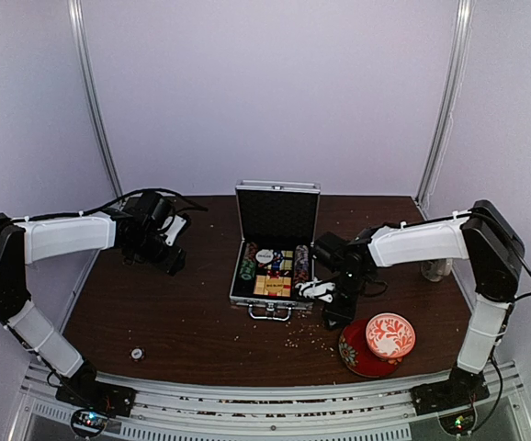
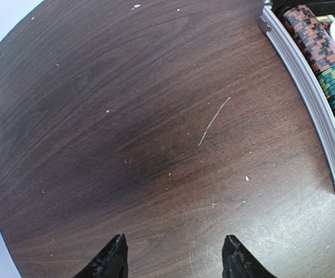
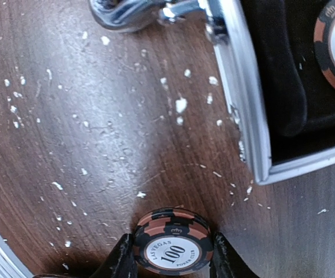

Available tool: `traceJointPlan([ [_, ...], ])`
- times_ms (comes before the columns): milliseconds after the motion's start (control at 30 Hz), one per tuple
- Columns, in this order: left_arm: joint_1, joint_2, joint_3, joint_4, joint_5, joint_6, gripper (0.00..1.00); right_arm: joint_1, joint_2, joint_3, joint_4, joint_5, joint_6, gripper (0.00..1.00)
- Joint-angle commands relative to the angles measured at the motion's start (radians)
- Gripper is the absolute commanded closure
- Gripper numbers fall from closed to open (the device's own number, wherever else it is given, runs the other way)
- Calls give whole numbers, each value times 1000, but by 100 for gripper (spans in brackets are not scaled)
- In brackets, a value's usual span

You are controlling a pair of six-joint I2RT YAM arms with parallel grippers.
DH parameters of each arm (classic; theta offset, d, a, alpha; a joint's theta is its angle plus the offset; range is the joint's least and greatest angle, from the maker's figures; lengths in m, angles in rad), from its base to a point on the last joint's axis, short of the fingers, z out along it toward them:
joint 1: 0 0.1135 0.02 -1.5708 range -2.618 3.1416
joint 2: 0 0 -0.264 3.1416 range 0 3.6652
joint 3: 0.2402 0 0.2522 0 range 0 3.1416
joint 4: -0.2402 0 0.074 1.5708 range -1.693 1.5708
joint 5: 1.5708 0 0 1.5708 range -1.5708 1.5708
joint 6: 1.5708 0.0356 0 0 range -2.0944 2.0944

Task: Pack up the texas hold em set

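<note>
The right gripper pinched a brown-black 100 poker chip between both fingers, with the open briefcase corner at one o'clock. The left gripper hung spread wide, empty.

pale lilac-white walls enclose a dark wood-grain table, scuffed and strewn with white crumbs; two silvery upright posts stand behind, a metal rail along the near edge.
</note>
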Motion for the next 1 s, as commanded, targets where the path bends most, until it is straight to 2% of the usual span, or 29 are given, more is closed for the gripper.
traceJointPlan([
  [0, 9, 9, 18, 6, 6, 12, 44, 13, 3, 42, -48, -32, 4, 75],
  [367, 10, 15, 19, 6, 8, 14, 44, 27, -39, 146, -130, -25, 2, 75],
  [633, 10, 14, 18, 6, 10, 15, 44, 26, -6, 56, -86, 63, -15, 71],
  [967, 10, 16, 18, 5, 15, 15, 44, 25, 20, 40, -45, 54, -12, 68],
])
